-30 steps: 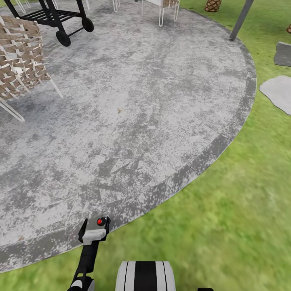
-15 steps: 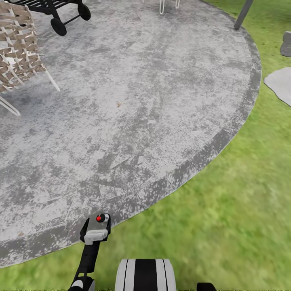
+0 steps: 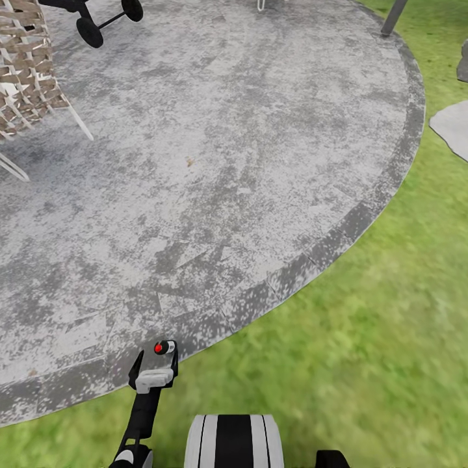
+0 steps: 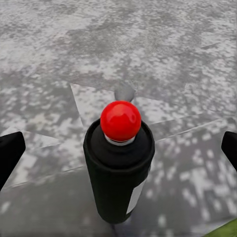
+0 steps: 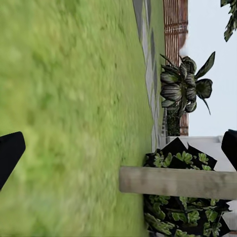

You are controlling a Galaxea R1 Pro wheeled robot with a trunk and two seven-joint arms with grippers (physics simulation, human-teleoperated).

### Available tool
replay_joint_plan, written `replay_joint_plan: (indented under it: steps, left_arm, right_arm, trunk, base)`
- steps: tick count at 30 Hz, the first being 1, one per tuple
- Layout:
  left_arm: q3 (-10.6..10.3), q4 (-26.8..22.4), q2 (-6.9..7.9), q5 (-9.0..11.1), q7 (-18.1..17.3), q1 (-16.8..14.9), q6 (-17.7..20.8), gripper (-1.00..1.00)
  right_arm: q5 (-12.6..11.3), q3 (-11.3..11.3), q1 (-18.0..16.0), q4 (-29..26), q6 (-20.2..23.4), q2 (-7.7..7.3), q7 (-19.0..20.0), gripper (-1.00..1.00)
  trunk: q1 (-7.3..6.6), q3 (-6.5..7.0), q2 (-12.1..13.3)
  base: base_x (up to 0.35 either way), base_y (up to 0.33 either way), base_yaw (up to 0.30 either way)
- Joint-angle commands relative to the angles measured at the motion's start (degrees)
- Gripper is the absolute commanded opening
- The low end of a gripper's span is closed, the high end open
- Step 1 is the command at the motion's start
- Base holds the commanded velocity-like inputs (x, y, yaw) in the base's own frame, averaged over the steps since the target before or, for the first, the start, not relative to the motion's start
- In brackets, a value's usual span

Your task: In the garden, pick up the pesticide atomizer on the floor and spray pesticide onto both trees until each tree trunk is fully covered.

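Atomizer (image 4: 119,168) sitting between left gripper (image 3: 155,372) jaws, not yet grasped; right gripper (image 5: 118,148) released; bottle standing on patio.

A garden: green lawn (image 3: 364,338), round stone patio (image 3: 214,162), woven chair (image 3: 29,84), wooden fence (image 5: 175,24).

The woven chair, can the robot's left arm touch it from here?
Probably not. The woven chair stands far across the stone patio, while the left gripper hangs by the patio's near edge, with the dark atomizer between its fingers.
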Motion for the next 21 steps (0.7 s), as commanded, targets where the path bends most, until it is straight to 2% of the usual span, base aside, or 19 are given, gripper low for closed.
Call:
replay_joint_plan:
  steps: [1, 8, 15, 21]
  left_arm:
    - [0.4, 0.0, -0.08, -0.4, -0.1, 0.0, -0.2, 1.0]
    - [0.4, -0.1, -0.06, -0.4, -0.1, 0.0, -0.2, 1.0]
    - [0.4, -0.1, -0.08, -0.4, -0.1, 0.0, -0.2, 1.0]
    - [0.4, -0.2, -0.07, -0.4, -0.1, 0.0, -0.2, 1.0]
  right_arm:
    - [-0.6, 0.4, 0.0, 0.0, -0.2, -0.02, -0.1, 1.0]
    - [-0.4, 0.7, 0.0, 0.0, -0.2, -0.02, 0.0, 1.0]
    - [-0.4, 0.7, 0.0, 0.0, -0.2, -0.02, 0.0, 1.0]
    - [-0.4, 0.7, 0.0, -0.1, -0.2, -0.02, 0.0, 1.0]
  trunk:
    - [0.02, -0.25, 0.0]
    - [0.04, -0.47, 0.0]
    - [0.22, -2.02, -0.1]
    - [0.28, -2.46, -0.2]
  base:
    - [0.0, 0.0, 0.0]
    - [0.0, 0.0, 0.0]
    - [0.0, 0.0, 0.0]
    - [0.0, 0.0, 0.0]
